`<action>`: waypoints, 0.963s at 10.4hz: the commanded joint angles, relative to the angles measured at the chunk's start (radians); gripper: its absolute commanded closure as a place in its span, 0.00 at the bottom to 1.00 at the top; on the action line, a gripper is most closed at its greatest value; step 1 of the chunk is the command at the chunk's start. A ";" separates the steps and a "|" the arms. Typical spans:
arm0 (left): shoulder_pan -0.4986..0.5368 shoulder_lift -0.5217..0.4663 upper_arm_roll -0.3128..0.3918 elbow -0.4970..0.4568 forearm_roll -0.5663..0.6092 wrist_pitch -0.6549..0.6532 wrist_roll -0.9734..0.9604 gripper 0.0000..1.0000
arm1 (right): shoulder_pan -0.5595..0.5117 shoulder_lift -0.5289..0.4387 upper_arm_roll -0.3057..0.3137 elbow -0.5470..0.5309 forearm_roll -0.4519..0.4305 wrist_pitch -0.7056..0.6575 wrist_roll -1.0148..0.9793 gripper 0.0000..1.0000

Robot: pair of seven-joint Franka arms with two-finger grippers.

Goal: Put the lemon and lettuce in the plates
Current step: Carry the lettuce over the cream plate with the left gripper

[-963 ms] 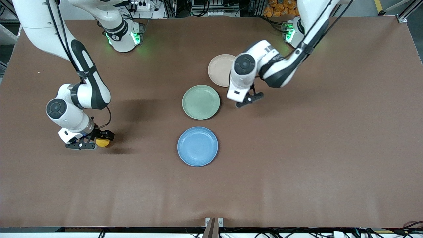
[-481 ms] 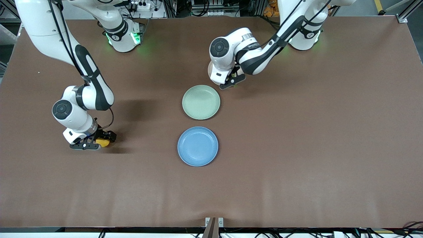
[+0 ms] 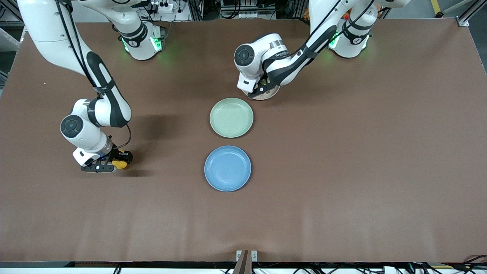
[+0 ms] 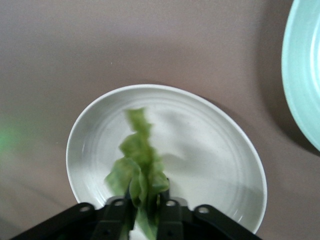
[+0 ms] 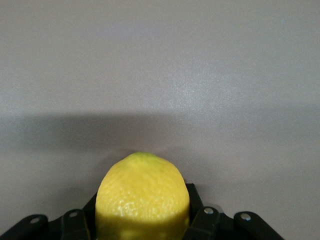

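My left gripper [image 3: 260,90] is over the pale beige-pink plate [image 3: 268,95], opening to let go of the lettuce [image 4: 137,170], which hangs over the plate's middle [image 4: 210,150] in the left wrist view. My right gripper [image 3: 114,164] is low at the table, toward the right arm's end, shut on the yellow lemon [image 3: 120,164]. The lemon [image 5: 142,200] fills the space between the jaws in the right wrist view. The blue plate [image 3: 227,168] lies empty nearest the front camera.
A pale green plate [image 3: 231,117] lies empty between the blue plate and the beige-pink one; its rim [image 4: 300,75] shows in the left wrist view. The brown table [image 3: 361,152] stretches bare toward the left arm's end.
My left gripper moved with the lettuce from beside the green plate to over the beige-pink plate. My right gripper closed on the lemon.
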 commanded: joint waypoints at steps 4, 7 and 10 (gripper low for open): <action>0.029 -0.040 0.011 0.045 0.020 -0.032 -0.033 0.00 | 0.038 -0.110 0.049 0.131 0.008 -0.297 0.061 0.74; 0.144 -0.054 0.042 0.192 0.074 -0.095 -0.022 0.00 | 0.115 -0.095 0.103 0.220 0.010 -0.302 0.204 0.76; 0.285 -0.052 0.047 0.292 0.204 -0.097 -0.013 0.00 | 0.273 0.035 0.103 0.389 0.016 -0.296 0.391 0.76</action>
